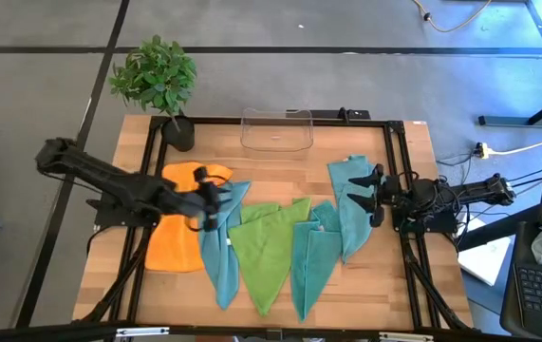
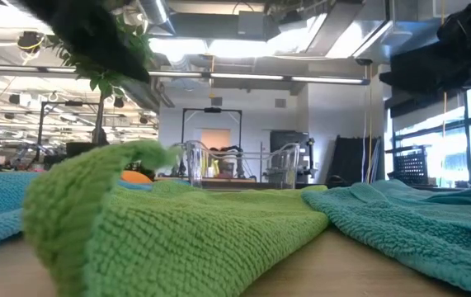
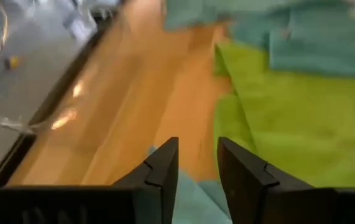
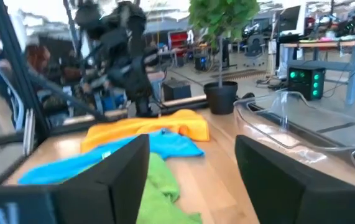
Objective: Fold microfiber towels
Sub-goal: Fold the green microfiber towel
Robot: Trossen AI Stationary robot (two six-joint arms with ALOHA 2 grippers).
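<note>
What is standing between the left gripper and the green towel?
Nothing visible. The left gripper is over a teal towel, and the green towel lies right beside it, partly overlapping. The orange towel is on the other side.

Table (image 1: 280, 161), obstacles and free room.

- Back edge: clear bin (image 1: 276, 130) at the middle, potted plant (image 1: 159, 81) at the back left corner; bare wood between them and in front of the bin.
- Middle: towels fanned across, overlapping: orange towel (image 1: 171, 242), teal towels (image 1: 221, 252), green towel (image 1: 266, 247). No bare path through them.
- Left arm (image 1: 109, 180) lies over the orange towel; right arm (image 1: 441, 195) reaches in at the right edge.
- Free: front left corner, front right corner, and the strip along the right side behind the right arm.
- Black frame rails (image 1: 271, 121) border the table.
</note>
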